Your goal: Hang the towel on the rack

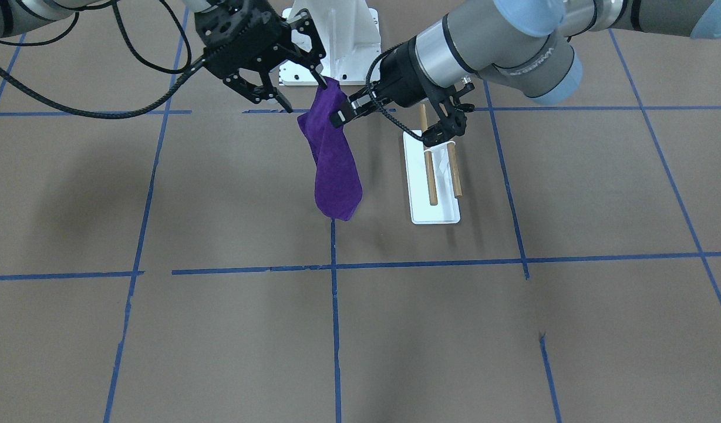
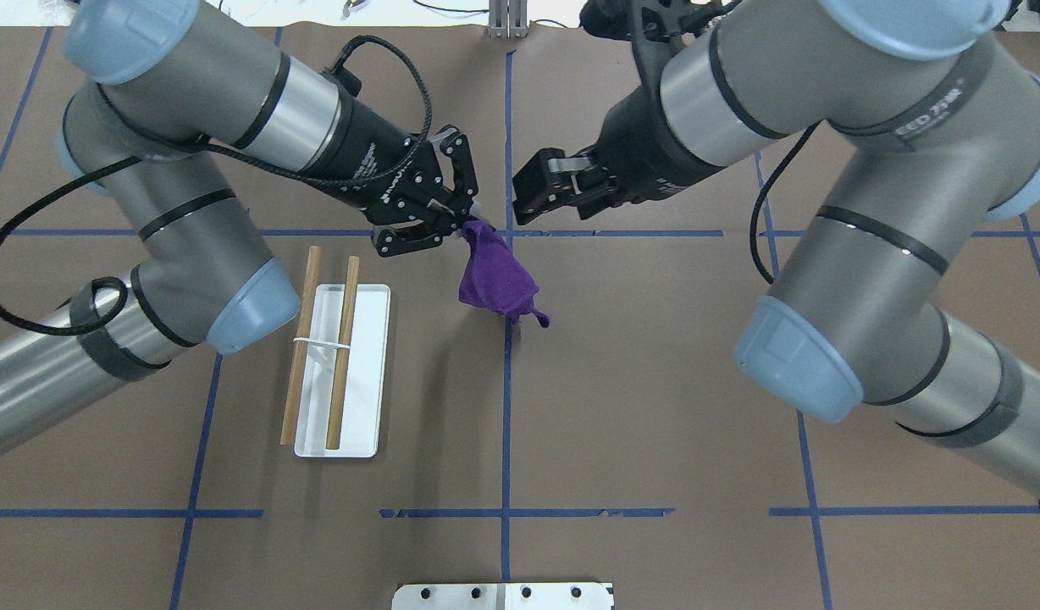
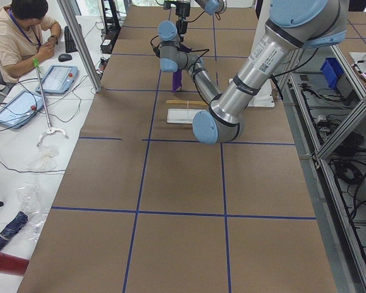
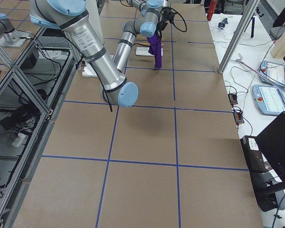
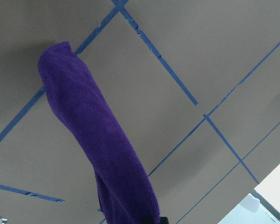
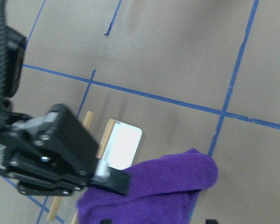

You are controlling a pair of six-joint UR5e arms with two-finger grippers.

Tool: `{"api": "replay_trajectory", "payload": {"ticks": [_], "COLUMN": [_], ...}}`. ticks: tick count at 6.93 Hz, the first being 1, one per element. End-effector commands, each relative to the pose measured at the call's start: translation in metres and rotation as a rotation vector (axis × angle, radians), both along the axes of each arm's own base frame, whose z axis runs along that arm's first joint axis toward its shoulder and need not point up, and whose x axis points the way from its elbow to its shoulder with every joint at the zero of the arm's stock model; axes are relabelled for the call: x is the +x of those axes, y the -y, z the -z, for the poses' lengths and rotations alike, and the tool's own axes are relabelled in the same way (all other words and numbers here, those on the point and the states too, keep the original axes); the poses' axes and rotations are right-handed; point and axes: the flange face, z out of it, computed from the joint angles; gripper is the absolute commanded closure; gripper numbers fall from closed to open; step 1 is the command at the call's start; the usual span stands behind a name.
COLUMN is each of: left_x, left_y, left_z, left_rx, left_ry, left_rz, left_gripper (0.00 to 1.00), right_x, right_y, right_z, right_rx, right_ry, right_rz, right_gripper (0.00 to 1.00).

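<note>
Towel [image 1: 334,170] dangled in the front view's upper centre, lifted but not yet draped on the rack [image 1: 434,214] just right of it, which stood bare. Left gripper [image 1: 339,116] pinched the towel's top; right gripper [image 1: 306,97] stood spread beside it, empty.

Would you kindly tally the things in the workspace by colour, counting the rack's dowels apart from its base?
Purple: 1, the towel
Light brown: 2, the wooden dowels
White: 2, the rack base and the pedestal
Total: 5
</note>
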Motion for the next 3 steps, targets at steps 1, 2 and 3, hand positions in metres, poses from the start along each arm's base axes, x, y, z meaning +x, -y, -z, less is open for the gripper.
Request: {"api": "replay_trajectory", "payload": {"ticks": [1,2,3], "left_x": [-0.041,-0.045,-0.068], "left_y": [-0.037,-0.043,-0.060], "left_z": [-0.062,-0.103,-0.148], "left_rx": [0.289,0.357,0.435], "left_ry": [0.012,0.037,0.022], "left_rz": [-0.020,-0.033,-0.073], "left_gripper": [1.00,1.00,1.00], "right_x": [0.072,0.086,0.094], "right_y": [0.015,0.021,0.030], "right_z": [-0.089,-0.105,-0.111], "right_rx": [-0.068,-0.092,-0.107], "right_ry": [0.011,0.004,-0.004], "right_rz": [0.001,-0.013,-0.034], "right_gripper": [0.00,0.00,0.00]}}
